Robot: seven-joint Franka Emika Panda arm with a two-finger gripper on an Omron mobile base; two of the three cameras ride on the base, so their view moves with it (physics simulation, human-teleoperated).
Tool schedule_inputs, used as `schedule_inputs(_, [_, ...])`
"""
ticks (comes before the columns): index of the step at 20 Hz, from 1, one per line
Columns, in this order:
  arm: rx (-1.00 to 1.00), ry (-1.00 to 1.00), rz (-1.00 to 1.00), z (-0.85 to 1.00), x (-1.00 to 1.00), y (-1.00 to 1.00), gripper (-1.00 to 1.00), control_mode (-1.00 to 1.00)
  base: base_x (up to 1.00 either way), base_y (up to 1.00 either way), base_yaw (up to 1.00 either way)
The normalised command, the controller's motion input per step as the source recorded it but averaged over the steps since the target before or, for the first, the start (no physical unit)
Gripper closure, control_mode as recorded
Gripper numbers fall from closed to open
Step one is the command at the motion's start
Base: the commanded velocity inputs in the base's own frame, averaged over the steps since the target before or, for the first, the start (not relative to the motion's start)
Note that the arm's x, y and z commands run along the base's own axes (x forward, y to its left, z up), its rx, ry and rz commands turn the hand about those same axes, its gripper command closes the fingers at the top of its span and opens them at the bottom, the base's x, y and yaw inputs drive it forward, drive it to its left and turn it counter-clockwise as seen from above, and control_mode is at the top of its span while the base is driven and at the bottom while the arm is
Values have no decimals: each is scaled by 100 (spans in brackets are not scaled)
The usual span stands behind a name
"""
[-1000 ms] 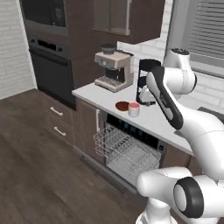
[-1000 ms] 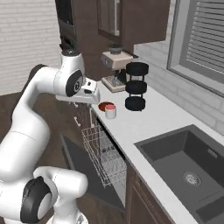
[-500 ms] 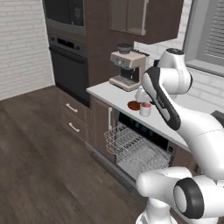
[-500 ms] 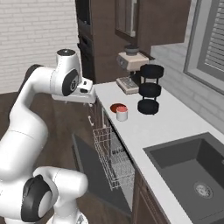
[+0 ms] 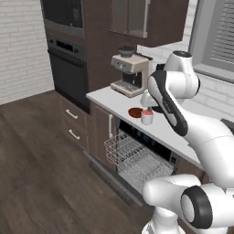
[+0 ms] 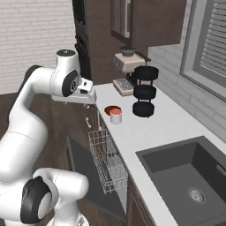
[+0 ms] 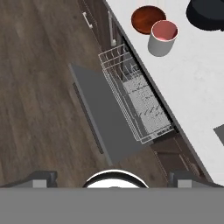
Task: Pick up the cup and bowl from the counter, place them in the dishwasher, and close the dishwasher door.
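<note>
1. Gripper (image 7: 112,180) jaws spread wide, holding nothing; it hangs high over the floor, off the counter (image 7: 192,87) edge, looking down.
2. Cup (image 7: 162,37) stands upright on the counter, ahead of the gripper and to the right in the hand view, well apart from it.
3. Bowl (image 7: 148,19) sits just behind the cup, seemingly touching, though the gap is hard to judge.
4. Below the counter edge, the rack (image 7: 135,103) is pulled out over the lowered door (image 7: 98,113).
</note>
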Motion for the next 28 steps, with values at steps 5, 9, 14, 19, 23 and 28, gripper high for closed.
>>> schedule_inputs(5, [0,0,0,0,0,0,-100,100,-5,-17,3])
schedule_inputs(9, [0,0,0,0,0,0,-100,100,-39,-44,0])
schedule_inputs(14, [0,0,0,0,0,0,-100,100,-11,-30,2])
schedule_inputs(19, [0,0,0,0,0,0,-100,100,0,-5,5])
schedule_inputs(23, [0,0,2,0,5,0,-100,-100,0,0,0])
schedule_inputs(28, [0,8,0,0,74,0,-100,-100,0,0,0])
